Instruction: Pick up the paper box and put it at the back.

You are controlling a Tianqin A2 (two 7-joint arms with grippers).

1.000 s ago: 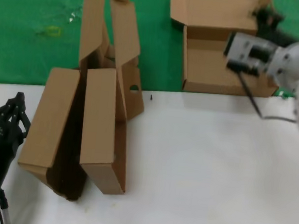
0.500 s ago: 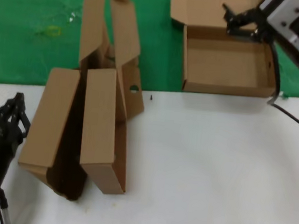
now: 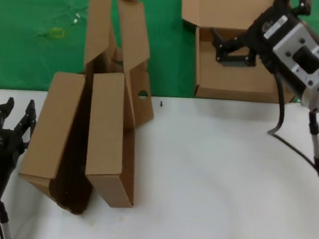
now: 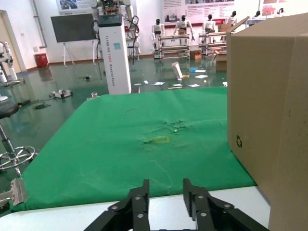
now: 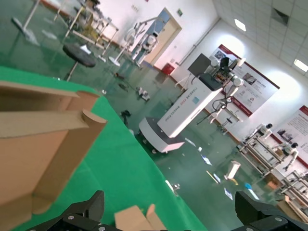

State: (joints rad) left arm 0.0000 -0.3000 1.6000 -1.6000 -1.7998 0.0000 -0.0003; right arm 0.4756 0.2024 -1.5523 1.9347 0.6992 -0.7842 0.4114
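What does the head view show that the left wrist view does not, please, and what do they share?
Only the head view shows the paper box lying open at the back, the right claw spread wide above its tray, and both folded boxes whole on the white table. Unlike the head view, the left wrist view shows the hall beyond: a white pillar and humanoid robots. Both show the open left claw, the green cloth and the nearest folded box's plain panel.

You are seeing bare white tabletop (image 3: 217,170) lying open across the middle and right. Tall brown boxes (image 3: 100,119) are blocking the left side, standing just beside the left gripper (image 3: 17,112).
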